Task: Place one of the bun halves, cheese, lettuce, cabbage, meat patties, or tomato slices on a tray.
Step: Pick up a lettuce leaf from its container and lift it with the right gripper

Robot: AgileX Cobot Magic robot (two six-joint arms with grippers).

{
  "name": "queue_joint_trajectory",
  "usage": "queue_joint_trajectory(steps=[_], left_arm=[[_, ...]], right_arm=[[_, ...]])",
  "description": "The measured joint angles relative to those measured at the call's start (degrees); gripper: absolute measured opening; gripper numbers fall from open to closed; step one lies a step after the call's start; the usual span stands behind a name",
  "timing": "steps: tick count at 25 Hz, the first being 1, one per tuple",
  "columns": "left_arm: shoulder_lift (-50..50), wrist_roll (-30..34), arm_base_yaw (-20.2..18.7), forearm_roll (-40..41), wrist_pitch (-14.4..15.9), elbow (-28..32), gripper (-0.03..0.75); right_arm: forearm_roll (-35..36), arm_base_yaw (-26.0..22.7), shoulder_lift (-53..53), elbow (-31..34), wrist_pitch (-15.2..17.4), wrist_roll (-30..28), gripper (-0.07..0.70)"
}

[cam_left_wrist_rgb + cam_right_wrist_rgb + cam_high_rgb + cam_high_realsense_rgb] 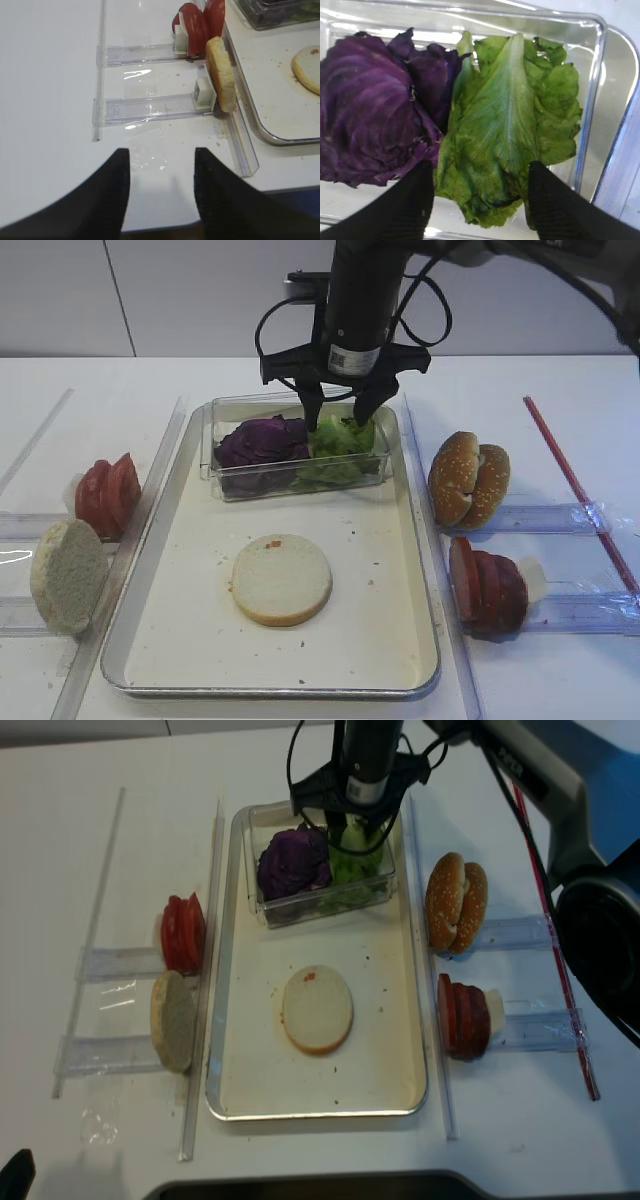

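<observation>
The lettuce (340, 445) lies in the right half of a clear plastic box (225, 485) at the far end of the tray (400, 540), touching the purple cabbage (262, 440) that fills the box's left half.

On the far left of the table, red tomato slices (108, 495) stand on edge in a clear holder (145, 50). Just nearer, a pale bun half (67, 575) stands on edge in a second holder, close beside the tray's left rim. The left gripper (161, 185) hovers over bare tabletop near these holders, its fingers apart and holding nothing.

In the middle of the tray a flat white bun half (282, 578) lies cut face up, well apart from the box.

The right gripper (338, 410) is above the box, over the lettuce. In the right wrist view its two black fingers (410, 207) stand apart, one on each side of the lettuce's near end.

Right of the tray, two sesame bun halves (468, 480) lean together on a holder. Nearer, a row of dark red slices (487, 585) stands on edge. A red rod (580, 490) lies along the far right.
</observation>
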Motion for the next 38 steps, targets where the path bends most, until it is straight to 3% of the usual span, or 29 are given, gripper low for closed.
queue_joint_trajectory(steps=[5,15,20,27,34,38], left_arm=[[0.00,0.00,0.00,0.00,0.00,0.00,0.293],[0.00,0.00,0.00,0.00,0.00,0.00,0.293],[0.00,0.00,0.00,0.00,0.00,0.00,0.293],[0.00,0.00,0.00,0.00,0.00,0.00,0.293],[0.00,0.00,0.00,0.00,0.00,0.00,0.293],[0.00,0.00,0.00,0.00,0.00,0.00,0.293]], right_arm=[[0.00,0.00,2.22,0.00,0.00,0.14,0.475],[-0.12,0.00,3.31,0.00,-0.22,0.28,0.477],[-0.20,0.00,5.09,-0.03,-0.22,0.28,0.440],[-0.10,0.00,5.23,-0.03,-0.22,0.28,0.317],[0.00,0.00,5.23,-0.03,-0.22,0.28,0.068],[0.00,0.00,5.23,-0.03,-0.22,0.28,0.053]])
